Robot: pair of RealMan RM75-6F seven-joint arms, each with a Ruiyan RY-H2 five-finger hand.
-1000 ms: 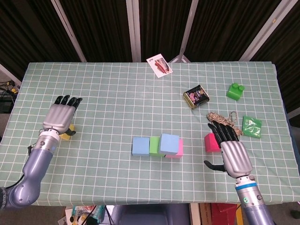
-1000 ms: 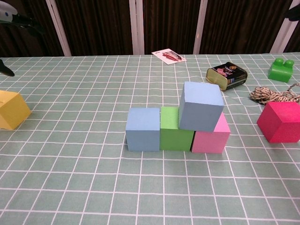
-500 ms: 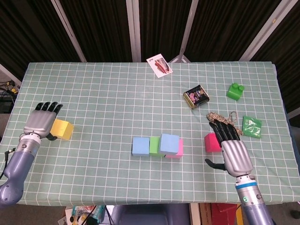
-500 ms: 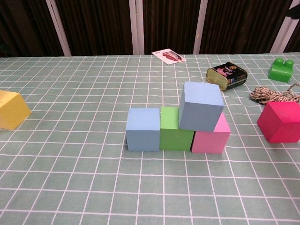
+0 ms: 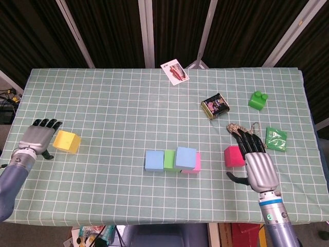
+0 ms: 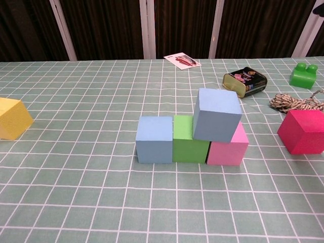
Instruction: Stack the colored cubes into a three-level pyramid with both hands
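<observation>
Colored foam cubes (image 6: pixel 191 136): three-cube base laid, one second-level blue on. Yellow cube (image 5: pixel 67 141) and red cube (image 5: pixel 234 156) wait beside my spread, empty left hand (image 5: pixel 36 137) and right hand (image 5: pixel 258 167).

- A row of three cubes sits mid-table, touching: blue cube (image 6: pixel 154 139), green cube (image 6: pixel 185 138), pink cube (image 6: pixel 229 147).
- A second, light blue cube (image 6: pixel 217 114) rests tilted on top, over the green and pink ones.
- The yellow cube (image 6: pixel 12 118) lies far left.
- The red cube (image 6: pixel 304 131) lies far right.
</observation>
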